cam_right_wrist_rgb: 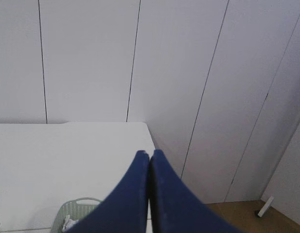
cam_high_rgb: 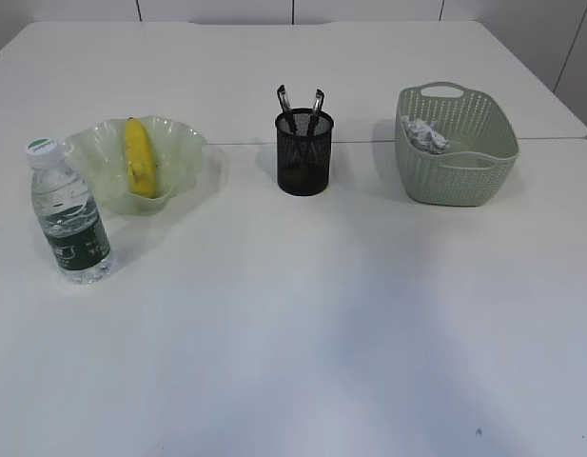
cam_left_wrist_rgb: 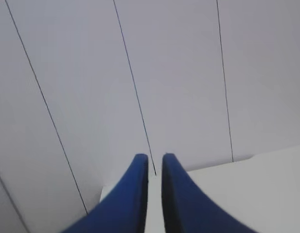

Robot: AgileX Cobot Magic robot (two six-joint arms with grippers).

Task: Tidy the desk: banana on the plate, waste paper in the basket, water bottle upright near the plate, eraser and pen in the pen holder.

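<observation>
Nearest you, lower left, the clear plastic water bottle (cam_high_rgb: 70, 215) stands upright beside the pale green wavy plate (cam_high_rgb: 179, 145) holding the yellow banana (cam_high_rgb: 139, 157). Both blue grippers hold nothing: left gripper (cam_left_wrist_rgb: 155, 165) narrowly parted, right gripper (cam_right_wrist_rgb: 149, 154) closed.

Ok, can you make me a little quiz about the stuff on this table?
1. True or false: the banana lies on the green plate.
2. Where is the crumpled paper? A) on the table B) in the basket C) in the pen holder
3. Fill in: the water bottle stands ____, beside the plate.

Key: 1 true; 2 B; 3 upright.
</observation>
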